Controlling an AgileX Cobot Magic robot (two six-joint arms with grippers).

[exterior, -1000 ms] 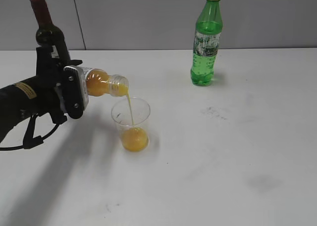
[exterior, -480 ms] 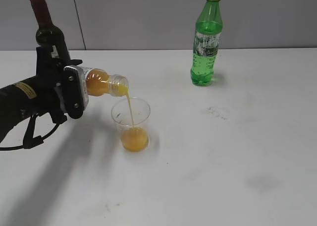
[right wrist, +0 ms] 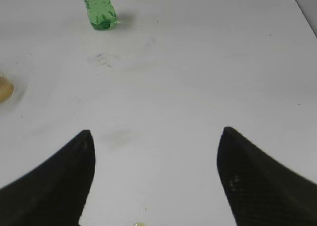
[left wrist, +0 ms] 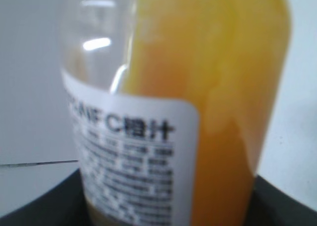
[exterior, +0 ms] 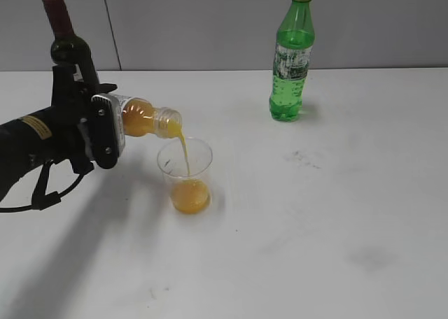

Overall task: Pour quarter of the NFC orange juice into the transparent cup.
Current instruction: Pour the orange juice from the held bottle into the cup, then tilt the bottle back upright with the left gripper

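My left gripper point(exterior: 105, 126) is shut on the NFC orange juice bottle point(exterior: 143, 117) and holds it tipped on its side, neck to the right, over the transparent cup point(exterior: 185, 173). A thin stream of juice runs from the bottle mouth into the cup, which holds orange juice in its bottom part. In the left wrist view the bottle point(left wrist: 198, 97) fills the picture, its label toward the camera. My right gripper point(right wrist: 156, 137) is open and empty above bare table; it does not show in the exterior view.
A tall green bottle point(exterior: 291, 57) with a yellow cap stands at the back right; it also shows in the right wrist view point(right wrist: 99, 8). A dark wine bottle point(exterior: 64, 36) stands behind my left arm. The white table point(exterior: 336, 214) carries faint smudges.
The juice keeps running into the cup. The bottle and both arms have hardly moved.
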